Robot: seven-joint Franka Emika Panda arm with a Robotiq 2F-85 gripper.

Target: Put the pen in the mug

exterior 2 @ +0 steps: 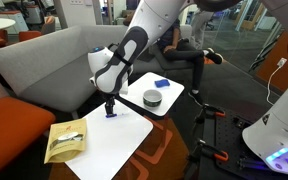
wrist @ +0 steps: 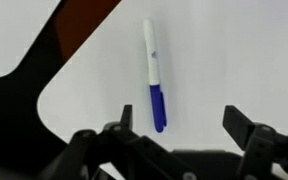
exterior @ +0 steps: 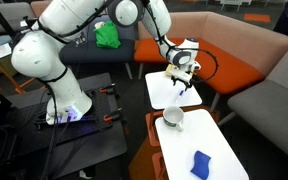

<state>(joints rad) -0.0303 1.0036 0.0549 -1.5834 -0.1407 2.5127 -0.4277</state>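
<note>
Blue-tipped slim pen (wrist: 153,75), black claw (wrist: 181,122) agape

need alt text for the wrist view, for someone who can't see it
A thin pen with a white barrel and blue end lies flat on a white table, nearly upright in the picture. The black end effector fills the bottom edge, open, its fingers either side of the pen's blue end without touching it.

Pen (wrist: 154,75): smooth plastic, slight sheen.
Bench (wrist: 234,50): white top, smooth, matt.
Mug (exterior: 171,124): glazed look, glossy rim.
Tool (wrist: 180,120): black, matt, plastic-like.
Sofa (exterior 2: 44,55): grey woven cloth.
</note>
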